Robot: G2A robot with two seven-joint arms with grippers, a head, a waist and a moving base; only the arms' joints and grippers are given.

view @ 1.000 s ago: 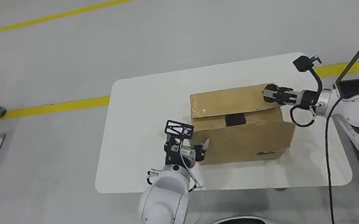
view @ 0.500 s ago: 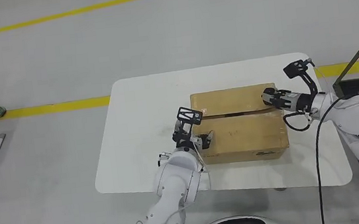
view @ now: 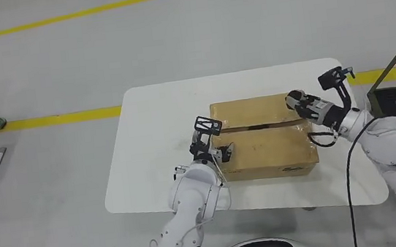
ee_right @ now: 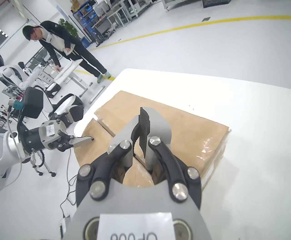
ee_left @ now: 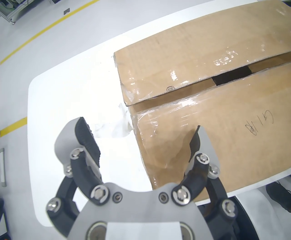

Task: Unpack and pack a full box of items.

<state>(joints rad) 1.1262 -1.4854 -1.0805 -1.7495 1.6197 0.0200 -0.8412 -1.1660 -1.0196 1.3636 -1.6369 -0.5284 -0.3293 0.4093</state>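
Evidently unpacking is not yet beginning: the cardboard box [view: 262,137] is sitting flaps-up on the white table [view: 154,128], the left gripper [ee_left: 141,129] hovering spread wide at one corner, the right gripper [ee_right: 144,120], nearly closed, hanging over the flap seam [view: 257,125].
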